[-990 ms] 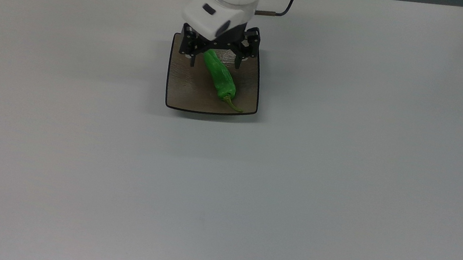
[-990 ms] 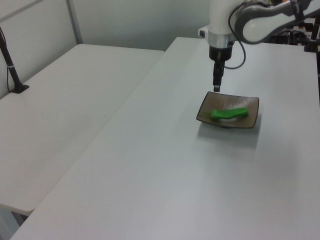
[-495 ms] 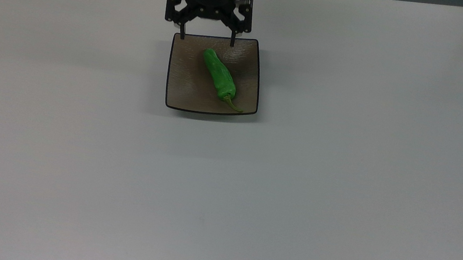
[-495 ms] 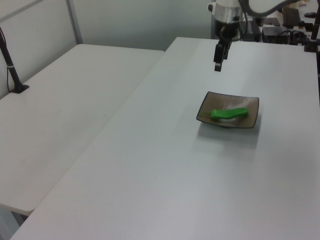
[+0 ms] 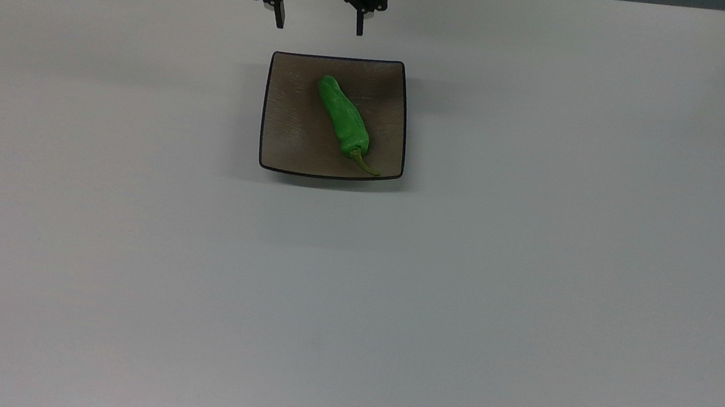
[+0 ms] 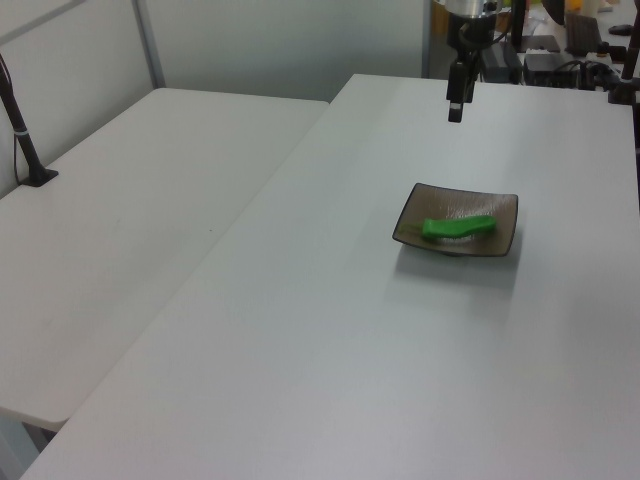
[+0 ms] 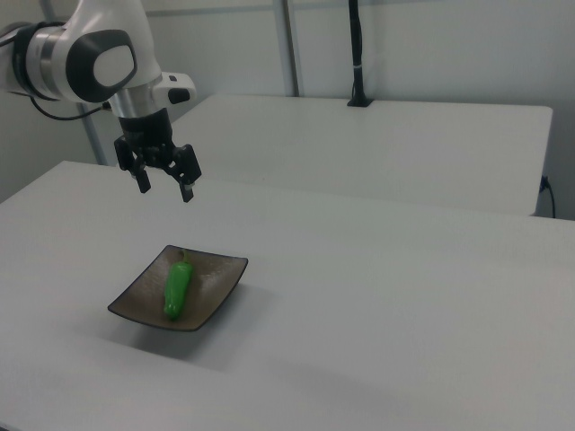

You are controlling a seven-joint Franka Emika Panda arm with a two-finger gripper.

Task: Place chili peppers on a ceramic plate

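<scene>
Chili pepper (image 5: pixel 344 119) on the ceramic plate (image 5: pixel 290 118).
I see my gripper (image 5: pixel 318 24) raised above the plate's far edge, jaws spread and holding nothing; the pepper lies diagonally across the plate on the worktop (image 5: pixel 532 286).

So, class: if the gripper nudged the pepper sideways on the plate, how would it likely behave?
The pepper looks rounded and elongated, so it would probably roll rather than slide. Its glossy skin and the plate's smooth glaze suggest little grip, so it may skid too. The plate's raised rim would likely stop it. The open gripper hangs clear of both.
</scene>
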